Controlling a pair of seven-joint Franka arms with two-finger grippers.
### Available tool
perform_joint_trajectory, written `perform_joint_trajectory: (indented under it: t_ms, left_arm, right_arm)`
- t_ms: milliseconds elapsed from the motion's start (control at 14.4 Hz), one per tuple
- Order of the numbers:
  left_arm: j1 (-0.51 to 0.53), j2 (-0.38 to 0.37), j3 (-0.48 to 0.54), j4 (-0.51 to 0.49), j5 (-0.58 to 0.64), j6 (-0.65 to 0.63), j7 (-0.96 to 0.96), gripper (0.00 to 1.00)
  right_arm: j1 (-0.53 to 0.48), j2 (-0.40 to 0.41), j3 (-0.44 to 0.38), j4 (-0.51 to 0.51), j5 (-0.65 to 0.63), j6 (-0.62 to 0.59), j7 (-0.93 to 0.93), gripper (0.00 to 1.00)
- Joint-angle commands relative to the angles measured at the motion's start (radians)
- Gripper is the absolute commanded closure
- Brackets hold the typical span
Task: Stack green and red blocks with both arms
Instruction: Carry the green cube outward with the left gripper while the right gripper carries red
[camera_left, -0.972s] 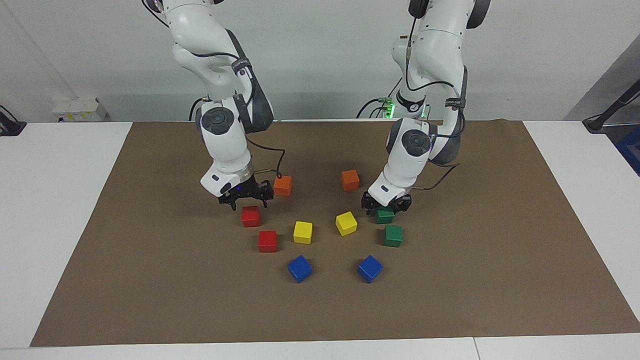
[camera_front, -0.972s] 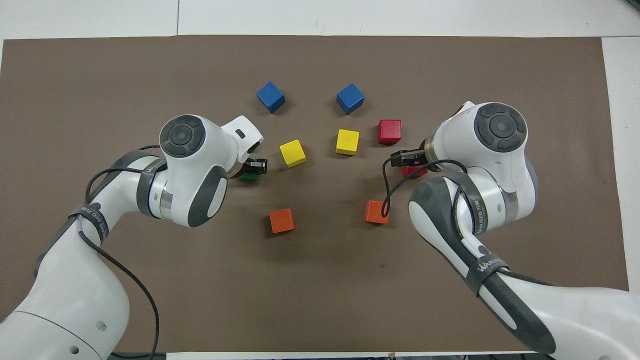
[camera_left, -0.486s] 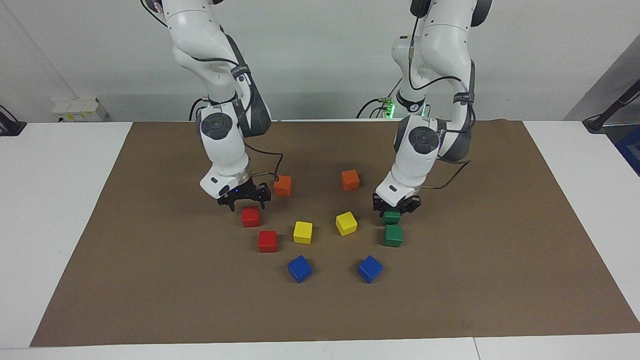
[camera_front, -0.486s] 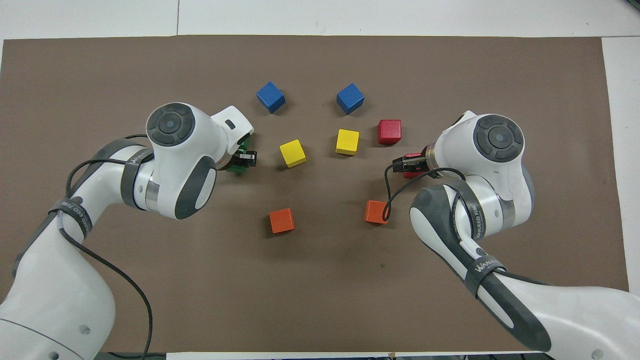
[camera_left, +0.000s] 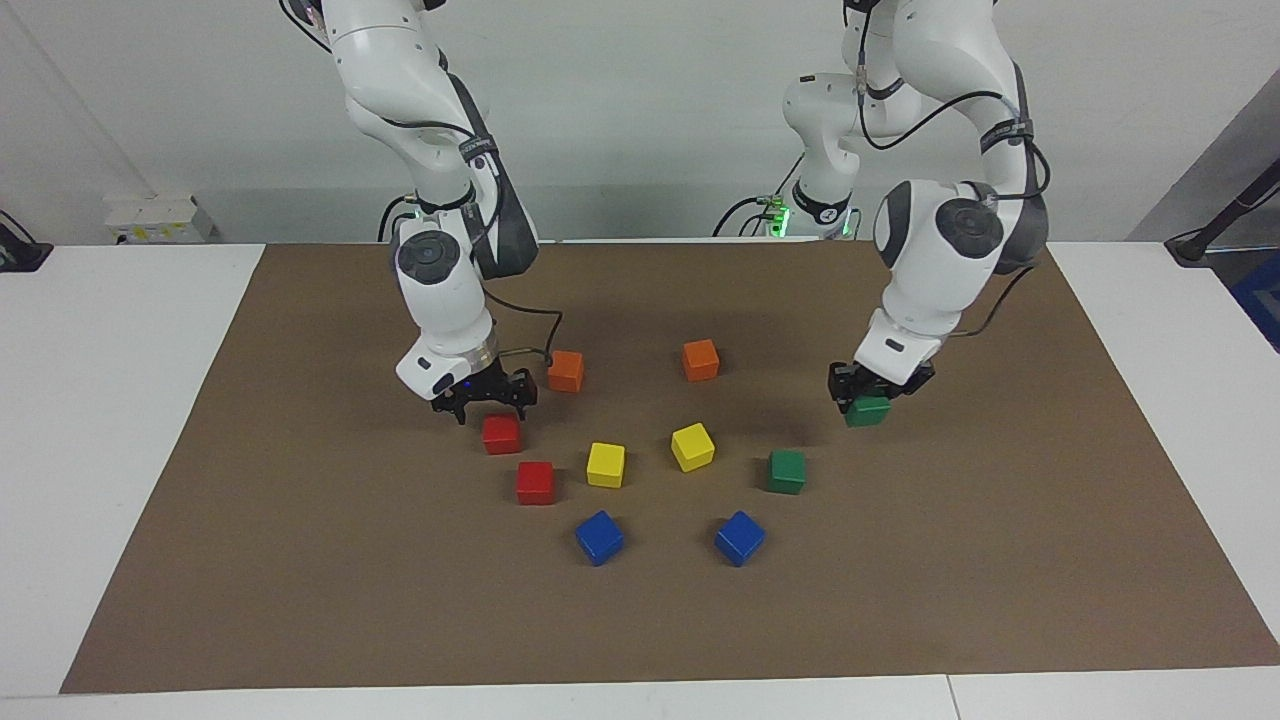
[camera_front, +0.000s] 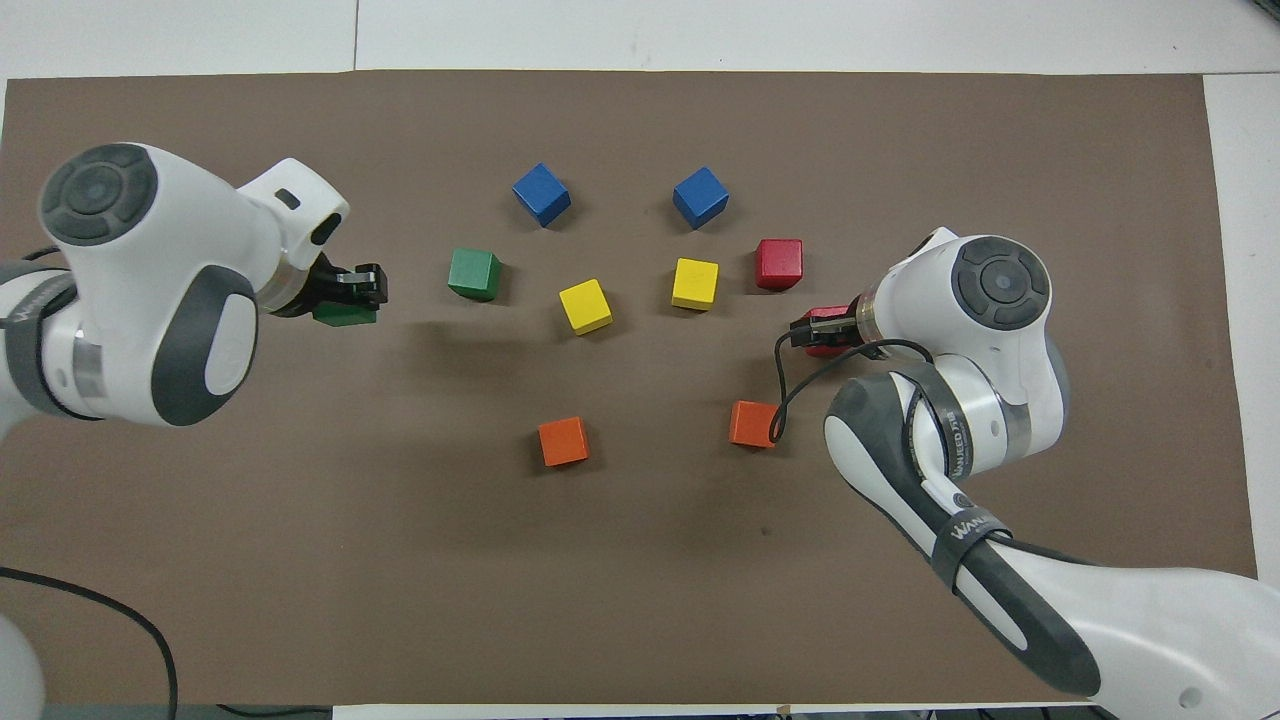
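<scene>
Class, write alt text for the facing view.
The left gripper holds a green block above the brown mat; the right gripper hovers over a red block. Another green block sits on the mat.

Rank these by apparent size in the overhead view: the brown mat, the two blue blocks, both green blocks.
1. Brown mat, by far.
2. Green block on the mat and blue blocks: alike, no ranking.
Held green block: mostly hidden under the left hand, unsure.
</scene>
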Motion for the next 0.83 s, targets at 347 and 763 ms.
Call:
perform_joint_trajectory:
  t_ms: [347,763]
  left_arm:
    - [0.284,-0.068,-0.009,-0.181,0.007,0.116,0.334,1.00]
    - [0.328,-0.048,-0.008,-0.281,0.007,0.278,0.402,1.00]
  right_arm:
    - [-0.018,0.015,0.004,0.016,-0.013,0.020,0.002,0.78]
    - [-0.194,0.017,0.006,0.231,-0.049,-0.204,-0.229,1.00]
